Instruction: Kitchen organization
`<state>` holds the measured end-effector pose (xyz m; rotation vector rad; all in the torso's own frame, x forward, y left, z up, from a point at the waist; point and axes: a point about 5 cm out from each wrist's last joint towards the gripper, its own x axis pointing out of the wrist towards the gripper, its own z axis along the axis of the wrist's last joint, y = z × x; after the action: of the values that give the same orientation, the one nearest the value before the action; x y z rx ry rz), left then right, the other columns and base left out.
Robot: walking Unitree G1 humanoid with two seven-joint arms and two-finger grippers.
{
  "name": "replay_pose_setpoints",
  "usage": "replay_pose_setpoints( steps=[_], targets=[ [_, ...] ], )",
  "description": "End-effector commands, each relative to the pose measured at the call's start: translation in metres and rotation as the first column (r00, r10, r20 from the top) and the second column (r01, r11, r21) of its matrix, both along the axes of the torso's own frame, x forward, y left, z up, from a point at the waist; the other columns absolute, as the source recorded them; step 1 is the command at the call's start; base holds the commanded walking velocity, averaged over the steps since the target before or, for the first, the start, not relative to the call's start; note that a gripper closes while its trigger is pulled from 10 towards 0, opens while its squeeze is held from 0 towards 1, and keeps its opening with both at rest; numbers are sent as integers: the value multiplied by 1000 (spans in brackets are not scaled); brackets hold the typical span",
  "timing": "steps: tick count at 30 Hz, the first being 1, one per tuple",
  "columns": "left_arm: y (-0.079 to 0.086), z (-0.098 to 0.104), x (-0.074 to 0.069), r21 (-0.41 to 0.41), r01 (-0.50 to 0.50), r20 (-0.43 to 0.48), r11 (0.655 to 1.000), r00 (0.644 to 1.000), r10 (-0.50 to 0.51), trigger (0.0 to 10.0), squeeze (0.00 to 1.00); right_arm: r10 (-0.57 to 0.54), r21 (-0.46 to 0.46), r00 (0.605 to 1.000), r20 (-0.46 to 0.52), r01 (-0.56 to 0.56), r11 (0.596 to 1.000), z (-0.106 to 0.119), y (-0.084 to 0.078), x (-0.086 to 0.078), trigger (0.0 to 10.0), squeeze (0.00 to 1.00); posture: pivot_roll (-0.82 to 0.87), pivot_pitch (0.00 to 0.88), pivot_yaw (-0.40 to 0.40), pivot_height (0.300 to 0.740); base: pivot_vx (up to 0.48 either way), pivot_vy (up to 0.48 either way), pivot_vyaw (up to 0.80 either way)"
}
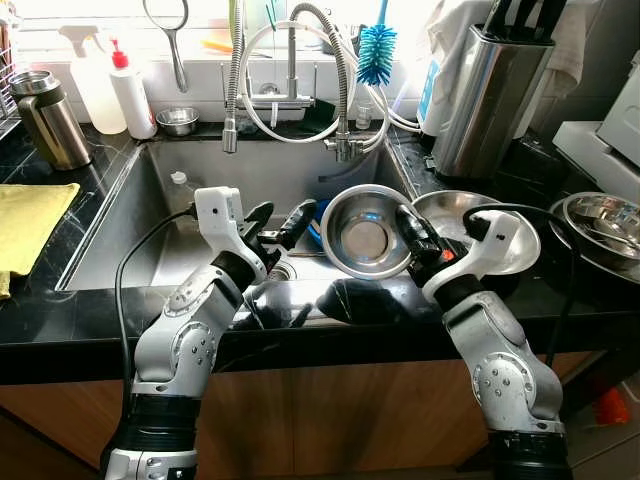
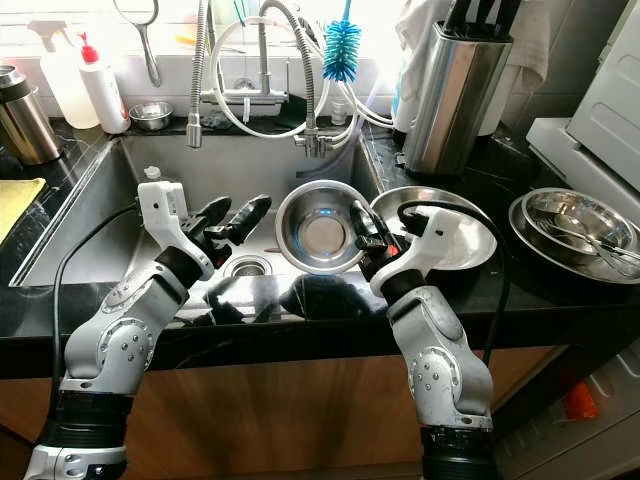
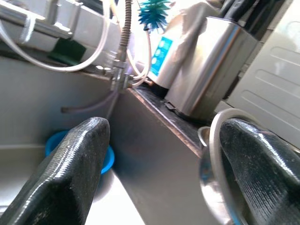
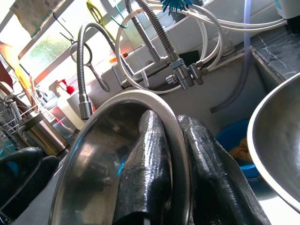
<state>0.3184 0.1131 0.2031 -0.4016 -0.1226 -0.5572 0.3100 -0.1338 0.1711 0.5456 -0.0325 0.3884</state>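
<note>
A steel bowl (image 1: 366, 232) is held tilted over the sink (image 1: 130, 215), its hollow facing me. My right gripper (image 1: 412, 232) is shut on the bowl's right rim; in the right wrist view one finger (image 4: 145, 173) lies inside the rim and the other outside. My left gripper (image 1: 279, 222) hangs open over the sink just left of the bowl, touching nothing. A blue bowl (image 3: 107, 159) lies in the sink's far right corner.
A second steel bowl (image 1: 455, 212) rests on the counter right of the sink, more steel bowls (image 1: 600, 222) farther right. A knife block (image 1: 488, 95), faucet hoses (image 1: 300, 70), soap bottles (image 1: 130, 90), a steel jug (image 1: 48, 118) and a yellow cloth (image 1: 30, 222) surround the sink.
</note>
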Motion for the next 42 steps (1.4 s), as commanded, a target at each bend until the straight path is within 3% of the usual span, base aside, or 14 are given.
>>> replay_pose_setpoints(
  steps=[1,10,13,25,33,42],
  targets=[
    [-6,6,-3,15,47,23,999,999,-47,10000,0,-3,-4,1000,18,3,1000,5,0,2,10000,0,-17,38,-39,740,0,0,0],
    [-15,5,-9,58,124,27,991,992,-125,10000,0,-1,-7,1000,18,2,1000,5,1,2,10000,0,-18,38,-39,740,0,0,0],
    [-17,2,-9,109,120,22,987,992,-123,10000,0,0,-8,1000,21,0,1000,5,1,3,10000,0,-18,38,-39,740,0,0,0],
    [-23,-1,-10,154,128,15,980,991,-132,10000,0,2,-5,1000,27,-2,1000,7,2,3,10000,0,-21,40,-39,740,0,0,0],
    [-26,-8,-11,236,139,-8,962,990,-141,10000,0,6,-1,1000,28,-6,1000,7,3,4,10000,0,-17,39,-39,740,0,0,0],
    [-26,-13,-8,257,118,-32,959,993,-114,10000,0,9,-3,1000,26,-9,1000,7,4,3,10000,0,-18,40,-40,740,0,0,0]
  ],
)
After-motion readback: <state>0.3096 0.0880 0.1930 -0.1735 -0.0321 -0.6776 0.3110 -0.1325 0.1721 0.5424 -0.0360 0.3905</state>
